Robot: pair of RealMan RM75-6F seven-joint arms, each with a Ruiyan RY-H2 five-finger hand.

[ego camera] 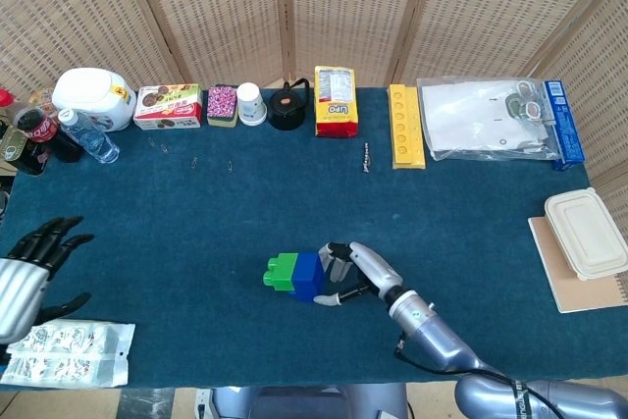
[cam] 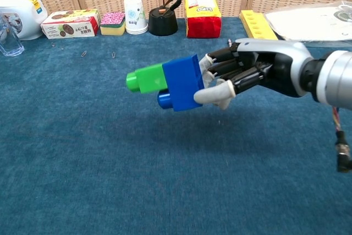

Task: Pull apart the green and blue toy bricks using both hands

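The right hand point(cam: 242, 75) holds the blue brick point(cam: 184, 82) between thumb and fingers at the centre of the chest view, lifted off the blue tablecloth point(cam: 82, 152), with the green brick point(cam: 147, 78) still joined to it and jutting out toward the left of the frame. The left hand point(ego camera: 25, 272) shows only at the left edge of the head view, fingers spread and holding nothing, well apart from the bricks. To do this step well, I judge the right hand should keep a firm, level hold while the left hand closes squarely on the free green end and pulls straight along the joint, without twisting.
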